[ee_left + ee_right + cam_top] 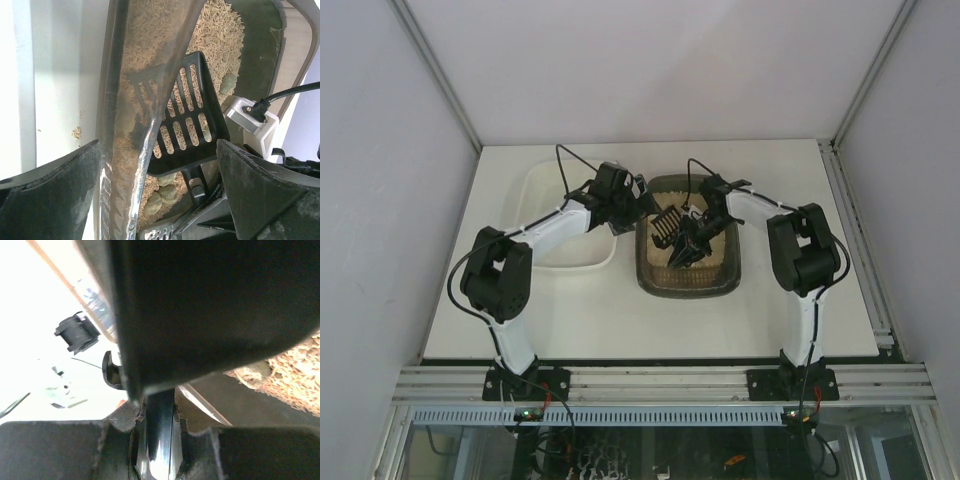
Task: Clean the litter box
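The litter box (720,275) sits mid-table, dark with beige litter. In the left wrist view its left rim (112,125) runs up between my fingers. My left gripper (640,207) (157,145) is open and straddles that rim, the left finger (50,195) outside the box. My right gripper (692,243) (159,425) is shut on the handle (160,440) of the black slotted scoop (667,225) (190,120), whose blade lies tilted over the litter. Grey-green clumps (167,192) lie in the litter under and beside the scoop. The scoop's back (215,305) fills most of the right wrist view.
A white tray (545,255) stands directly left of the litter box, with a few spilled granules (76,132) on the table between them. The right arm's wrist camera and cable (252,112) hang over the box. White walls enclose the table on three sides.
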`<control>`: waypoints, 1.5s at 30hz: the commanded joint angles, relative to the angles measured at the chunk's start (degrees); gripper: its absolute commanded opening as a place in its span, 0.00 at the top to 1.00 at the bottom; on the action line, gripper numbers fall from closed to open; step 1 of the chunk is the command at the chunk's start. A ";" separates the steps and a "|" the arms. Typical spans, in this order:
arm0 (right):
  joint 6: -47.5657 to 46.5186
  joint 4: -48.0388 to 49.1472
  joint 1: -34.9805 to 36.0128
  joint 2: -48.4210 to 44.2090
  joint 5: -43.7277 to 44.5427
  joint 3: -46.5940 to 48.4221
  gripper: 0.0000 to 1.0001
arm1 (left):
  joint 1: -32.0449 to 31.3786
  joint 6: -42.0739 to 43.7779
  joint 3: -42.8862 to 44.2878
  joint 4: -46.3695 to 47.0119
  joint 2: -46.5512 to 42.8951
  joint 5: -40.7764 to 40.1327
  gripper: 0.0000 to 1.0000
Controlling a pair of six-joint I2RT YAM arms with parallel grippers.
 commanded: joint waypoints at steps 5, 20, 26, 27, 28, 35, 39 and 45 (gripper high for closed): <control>-4.45 -17.01 10.42 -1.52 29.76 9.58 1.00 | 0.11 0.59 -0.95 1.80 -1.67 1.49 0.01; -5.41 -19.06 13.77 0.92 26.66 13.38 1.00 | 0.10 -1.46 -5.22 4.84 -5.12 1.43 0.00; -3.13 -7.33 9.36 2.17 -0.18 7.99 1.00 | 0.06 -1.54 -5.26 4.98 -5.24 1.55 0.00; -2.38 -5.86 8.92 2.45 -2.56 7.35 1.00 | 0.08 -1.40 -5.33 5.06 -5.42 1.54 0.00; -2.01 -4.61 8.62 2.71 -4.34 6.90 1.00 | 0.03 -1.25 -5.37 5.14 -5.53 1.40 0.00; 3.28 4.96 3.74 3.39 -12.40 1.09 1.00 | 0.03 -1.08 -5.57 5.63 -5.40 2.16 0.00; 4.61 7.61 -0.03 2.23 -12.58 -1.93 1.00 | 0.05 -1.19 -5.41 5.72 -5.25 2.88 0.00; 4.55 8.08 -2.91 -3.39 -11.99 -5.03 1.00 | 0.08 -0.68 -4.93 5.72 -5.35 3.71 0.00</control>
